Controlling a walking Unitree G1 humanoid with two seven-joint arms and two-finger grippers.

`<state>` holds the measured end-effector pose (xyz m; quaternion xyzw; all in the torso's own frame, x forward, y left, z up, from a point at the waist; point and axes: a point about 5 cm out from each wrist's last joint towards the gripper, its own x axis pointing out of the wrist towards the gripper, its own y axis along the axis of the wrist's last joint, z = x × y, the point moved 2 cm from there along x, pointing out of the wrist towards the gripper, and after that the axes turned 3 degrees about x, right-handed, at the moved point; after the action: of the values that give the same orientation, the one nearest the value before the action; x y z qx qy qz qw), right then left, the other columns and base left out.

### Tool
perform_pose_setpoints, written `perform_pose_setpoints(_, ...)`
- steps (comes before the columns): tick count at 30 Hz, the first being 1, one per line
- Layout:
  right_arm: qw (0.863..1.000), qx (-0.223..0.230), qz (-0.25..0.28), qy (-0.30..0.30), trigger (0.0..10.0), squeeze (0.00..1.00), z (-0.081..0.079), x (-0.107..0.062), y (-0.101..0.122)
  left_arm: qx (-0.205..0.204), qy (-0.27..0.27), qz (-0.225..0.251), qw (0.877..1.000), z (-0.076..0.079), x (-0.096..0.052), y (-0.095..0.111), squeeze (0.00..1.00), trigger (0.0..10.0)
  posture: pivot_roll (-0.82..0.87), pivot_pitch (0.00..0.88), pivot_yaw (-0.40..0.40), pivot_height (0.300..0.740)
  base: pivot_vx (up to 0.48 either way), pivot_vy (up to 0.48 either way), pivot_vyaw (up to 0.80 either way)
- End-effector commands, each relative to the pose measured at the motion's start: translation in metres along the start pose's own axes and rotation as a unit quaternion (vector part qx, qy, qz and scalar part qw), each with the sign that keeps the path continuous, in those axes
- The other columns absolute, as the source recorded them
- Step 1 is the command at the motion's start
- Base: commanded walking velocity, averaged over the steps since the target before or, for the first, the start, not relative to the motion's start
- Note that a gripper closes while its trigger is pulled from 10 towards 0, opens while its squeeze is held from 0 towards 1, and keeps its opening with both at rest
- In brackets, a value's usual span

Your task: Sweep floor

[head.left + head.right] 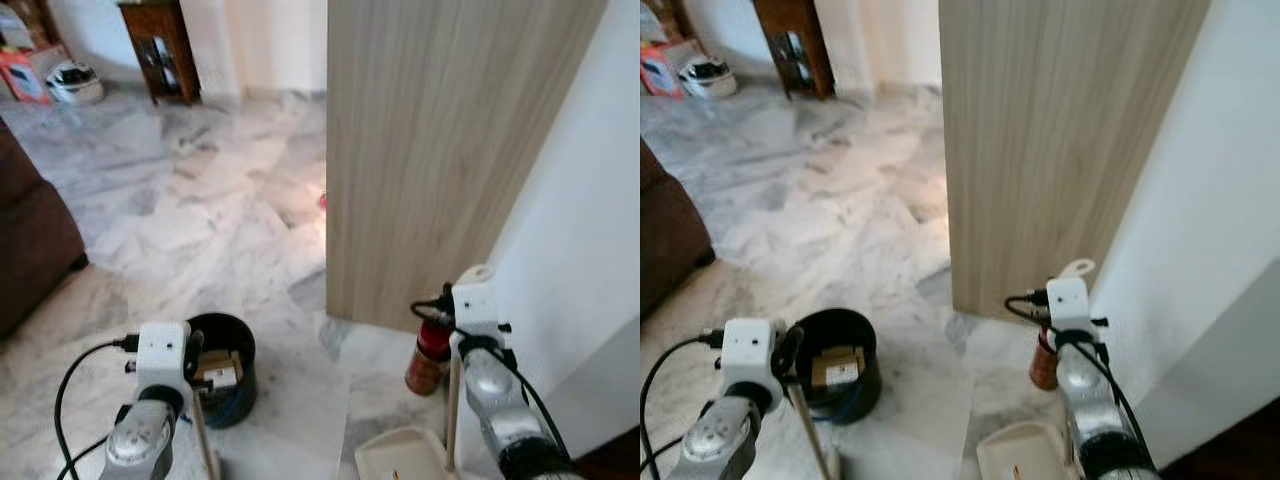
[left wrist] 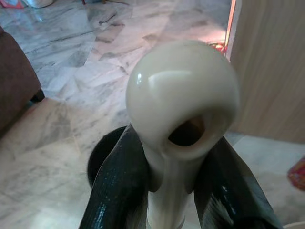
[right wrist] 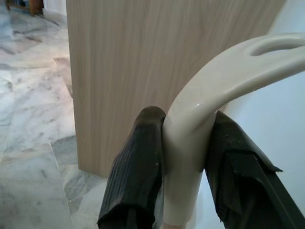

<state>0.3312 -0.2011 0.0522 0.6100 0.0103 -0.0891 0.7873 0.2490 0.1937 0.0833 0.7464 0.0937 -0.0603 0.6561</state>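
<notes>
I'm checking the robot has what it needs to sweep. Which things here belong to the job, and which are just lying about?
For the job:
- broom handle, clamped by the left gripper
- dustpan handle, clamped by the right gripper
- dustpan
- black bin

Lying about:
- red canister
- brown sofa
- wooden stand

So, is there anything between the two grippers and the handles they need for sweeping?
Nothing visible. The left gripper is already closed on the cream broom handle, and the right gripper is closed on the cream dustpan handle. The black bin stands on the floor just ahead.
</notes>
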Motion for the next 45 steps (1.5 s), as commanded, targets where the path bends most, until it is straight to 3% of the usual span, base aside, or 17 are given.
perform_pose_setpoints(1,0.999,-0.025,0.021,0.003,10.0,0.00,0.0028,0.0047,0.0117,0.004,0.011,0.016,1.000,-0.0067,-0.0001,0.0061,0.00,10.0,0.00,0.000,0.007,0.740,0.000,0.000,0.00)
perform_pose_setpoints(41,0.999,-0.023,0.022,0.005,10.0,0.00,0.0015,0.0050,0.0124,0.003,0.010,0.021,1.000,-0.0069,0.0001,0.0079,0.00,10.0,0.00,0.000,0.007,0.740,0.000,0.334,0.00)
perform_pose_setpoints(45,0.999,-0.014,0.026,0.016,10.0,0.00,-0.0052,0.0053,0.0134,-0.002,0.000,0.025,1.000,-0.0018,0.0022,0.0093,0.00,10.0,-0.01,0.000,0.016,0.740,0.000,0.480,0.00)
